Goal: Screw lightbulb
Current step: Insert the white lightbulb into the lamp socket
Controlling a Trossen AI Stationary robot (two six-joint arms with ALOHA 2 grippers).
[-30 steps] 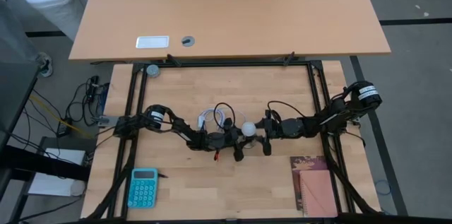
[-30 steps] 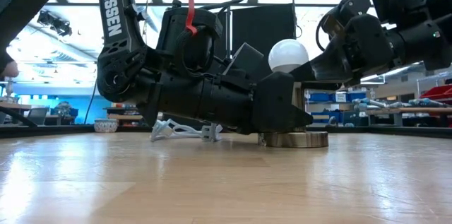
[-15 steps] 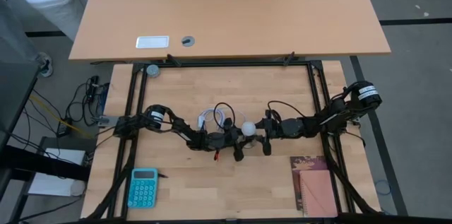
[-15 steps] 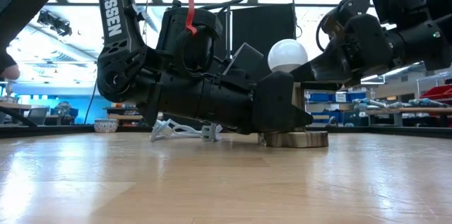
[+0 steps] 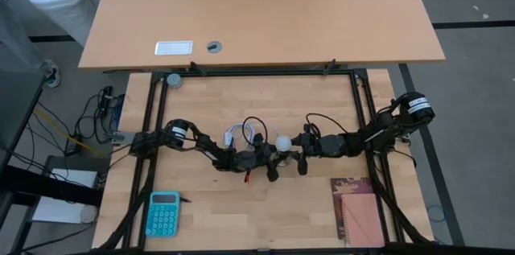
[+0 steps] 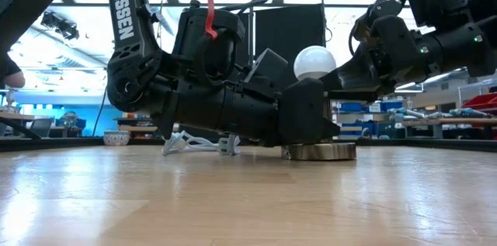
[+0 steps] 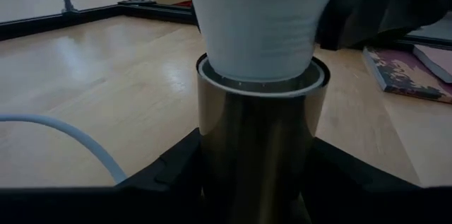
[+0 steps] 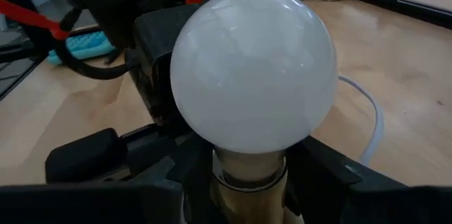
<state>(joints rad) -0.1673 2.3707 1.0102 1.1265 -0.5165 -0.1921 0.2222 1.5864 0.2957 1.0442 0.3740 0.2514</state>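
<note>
Centrally on the counter (image 5: 322,207), the lightbulb (image 5: 283,143) stands upright with its base seated in the metal socket (image 6: 319,151), globe uppermost. The left tool (image 5: 273,162) lies low on the counter, its fingers clenched around the socket's cylinder. The right tool (image 5: 299,157) reaches in from the opposite side, its fingers flanking the bulb's neck below the globe; firm contact cannot be told. A white cable (image 5: 235,133) coils just behind the left arm.

Two arms: matte black, blocky jointed housings; white "TROSSEN" lettering on the left arm (image 6: 128,13); red strap (image 6: 209,7); looped black cables; right arm (image 6: 435,29) all black.
</note>
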